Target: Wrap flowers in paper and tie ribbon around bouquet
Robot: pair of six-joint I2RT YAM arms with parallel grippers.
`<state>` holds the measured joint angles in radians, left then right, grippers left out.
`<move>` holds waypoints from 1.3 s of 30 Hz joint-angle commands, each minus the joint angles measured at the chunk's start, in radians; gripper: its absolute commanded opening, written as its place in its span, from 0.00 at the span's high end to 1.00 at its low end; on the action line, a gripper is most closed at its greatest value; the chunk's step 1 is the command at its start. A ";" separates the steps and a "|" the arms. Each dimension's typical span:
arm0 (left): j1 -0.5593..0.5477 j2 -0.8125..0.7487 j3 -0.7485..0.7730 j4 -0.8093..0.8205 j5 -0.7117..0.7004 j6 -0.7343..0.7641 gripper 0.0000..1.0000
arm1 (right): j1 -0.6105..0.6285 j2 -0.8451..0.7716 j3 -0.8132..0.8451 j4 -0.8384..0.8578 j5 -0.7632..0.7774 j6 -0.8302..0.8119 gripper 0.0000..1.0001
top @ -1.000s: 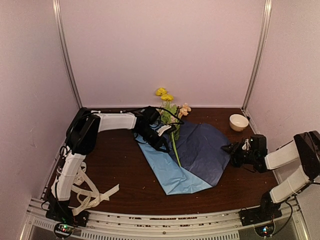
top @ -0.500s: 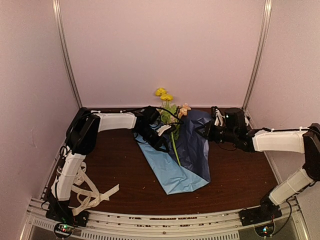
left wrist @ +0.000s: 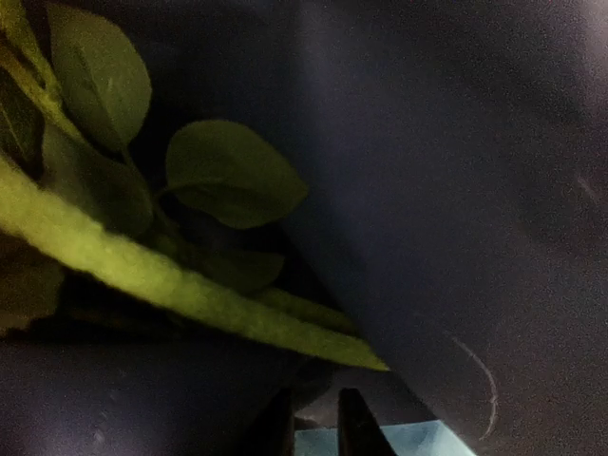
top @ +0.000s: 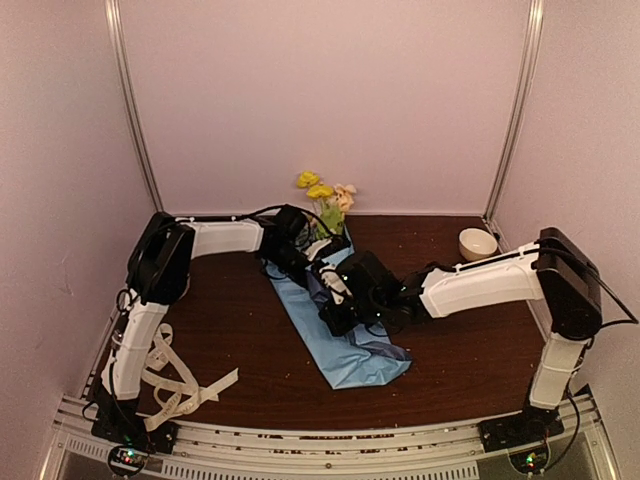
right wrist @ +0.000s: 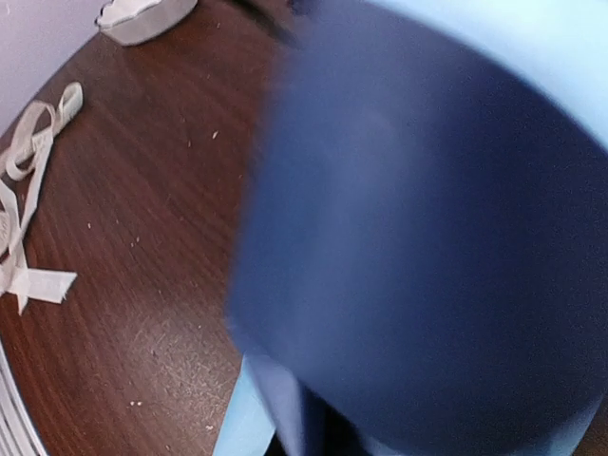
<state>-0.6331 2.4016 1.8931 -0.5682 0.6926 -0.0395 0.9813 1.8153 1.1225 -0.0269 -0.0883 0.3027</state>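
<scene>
The flowers (top: pixel 320 190) lie at the back of the table, yellow and peach blooms towards the wall. The paper (top: pixel 325 340) is folded over their stems, light-blue face up. My left gripper (top: pixel 308 262) is at the fold's upper left. In the left wrist view its fingertips (left wrist: pixel 356 427) stand slightly apart, open, just below a green stem (left wrist: pixel 171 275) and leaves, with navy paper (left wrist: pixel 456 190) arching over them. My right gripper (top: pixel 336 302) reaches across onto the fold and is shut on the paper (right wrist: pixel 427 237), which hides its jaws in the right wrist view. The ribbon (top: pixel 180 385) lies loose at the front left.
A white bowl (top: pixel 477 243) stands at the back right. The right arm spans the table (top: pixel 470 340) from right to centre. The ribbon (right wrist: pixel 28 190) shows on the bare wood left of the paper. Enclosure walls close the back and both sides.
My right arm swept from the right side to the centre and shut on the paper, folding its navy half over the stems. The left fingers parted a little. The blooms shifted slightly left.
</scene>
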 commanded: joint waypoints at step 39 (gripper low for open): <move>0.062 -0.404 -0.605 0.407 0.196 -0.351 0.53 | 0.066 0.145 0.109 -0.124 0.171 -0.137 0.96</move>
<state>-0.5613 1.9976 1.3071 -0.2451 0.7918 -0.3653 1.0367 1.9480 1.1973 -0.1246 0.0547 0.1810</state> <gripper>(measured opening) 0.571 0.036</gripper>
